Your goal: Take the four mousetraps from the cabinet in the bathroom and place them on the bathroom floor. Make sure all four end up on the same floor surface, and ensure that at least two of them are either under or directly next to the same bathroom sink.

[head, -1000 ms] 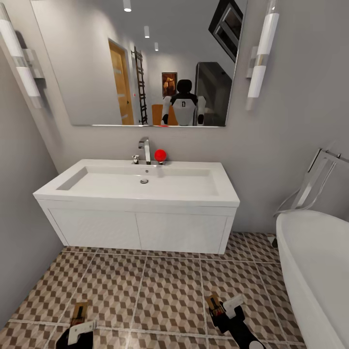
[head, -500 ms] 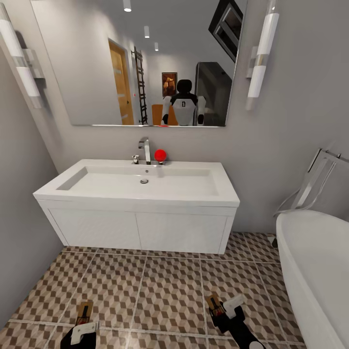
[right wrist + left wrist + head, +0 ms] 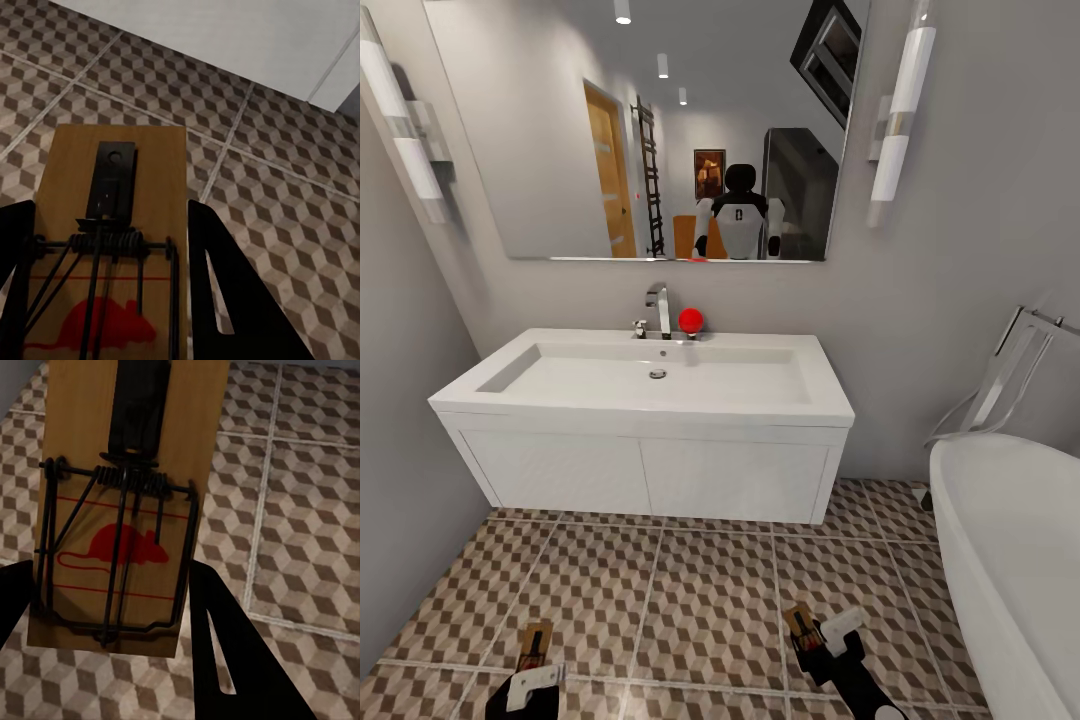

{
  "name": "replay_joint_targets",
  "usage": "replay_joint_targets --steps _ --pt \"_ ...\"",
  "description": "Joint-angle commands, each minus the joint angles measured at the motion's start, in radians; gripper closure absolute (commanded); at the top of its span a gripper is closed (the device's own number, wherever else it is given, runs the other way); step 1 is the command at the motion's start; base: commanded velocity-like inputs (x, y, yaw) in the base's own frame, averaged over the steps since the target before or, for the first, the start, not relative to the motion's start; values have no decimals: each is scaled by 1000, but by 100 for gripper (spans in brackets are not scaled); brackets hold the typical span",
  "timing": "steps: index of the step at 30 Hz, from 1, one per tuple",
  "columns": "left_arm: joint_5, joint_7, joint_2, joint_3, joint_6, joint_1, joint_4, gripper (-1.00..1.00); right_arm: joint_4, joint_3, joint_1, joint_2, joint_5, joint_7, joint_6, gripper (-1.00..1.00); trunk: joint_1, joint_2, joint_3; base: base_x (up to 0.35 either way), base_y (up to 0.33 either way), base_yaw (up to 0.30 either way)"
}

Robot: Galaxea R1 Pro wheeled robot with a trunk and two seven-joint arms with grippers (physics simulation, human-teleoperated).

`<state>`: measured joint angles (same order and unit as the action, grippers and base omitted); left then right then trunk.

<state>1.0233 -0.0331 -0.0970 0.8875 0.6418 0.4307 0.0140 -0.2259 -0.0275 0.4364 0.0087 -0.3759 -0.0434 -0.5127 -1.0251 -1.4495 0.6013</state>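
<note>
Each claw pinches a mousetrap low over the bathroom floor (image 3: 690, 600) before the sink (image 3: 650, 385): left claw (image 3: 530, 680) on one mousetrap (image 3: 534, 645), right claw (image 3: 825, 640) on another mousetrap (image 3: 802, 632). Both arms are cut off by the head view's lower edge.

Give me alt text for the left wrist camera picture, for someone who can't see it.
A flat rectangular brown wooden mousetrap with dark wire parts and a red mouse print sits between the left gripper's two black fingers, above the cube-patterned brown, beige and cream bathroom floor tiles with pale grout lines.
</note>
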Motion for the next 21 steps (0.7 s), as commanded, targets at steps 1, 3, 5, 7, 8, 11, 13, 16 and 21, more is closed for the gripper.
replay_joint_targets --steps 1,3,5,7,8,11,13,16,21 --pt "0 -8 0 8 2 1 1 100 0 -3 0 0 4 -7 -3 100 0 0 1 0 0 0" --pt "0 -8 0 8 2 0 1 100 0 -3 1 0 4 -7 -3 100 0 0 1 0 0 0" --pt "0 -8 0 8 2 0 1 100 0 -4 1 0 5 -7 -3 100 0 0 1 0 0 0" --pt "0 -8 1 8 2 0 0 100 0 -4 1 0 5 -7 -3 100 0 0 1 0 0 0" --pt "0 -8 1 8 2 0 0 100 0 -4 1 0 5 -7 -3 100 0 0 1 0 0 0" --pt "1 -8 3 8 2 0 0 100 0 -5 1 0 5 -7 -3 100 0 0 1 0 0 0" --pt "1 -8 3 8 2 0 -1 100 0 -5 1 0 6 -7 -3 100 0 0 1 0 0 0" --pt "1 -8 3 8 4 0 -2 100 0 -5 1 -1 6 -7 -4 100 0 0 1 0 0 0" --pt "1 -8 7 8 4 0 -2 100 0 -5 1 0 6 -6 -4 100 0 0 1 0 0 0"
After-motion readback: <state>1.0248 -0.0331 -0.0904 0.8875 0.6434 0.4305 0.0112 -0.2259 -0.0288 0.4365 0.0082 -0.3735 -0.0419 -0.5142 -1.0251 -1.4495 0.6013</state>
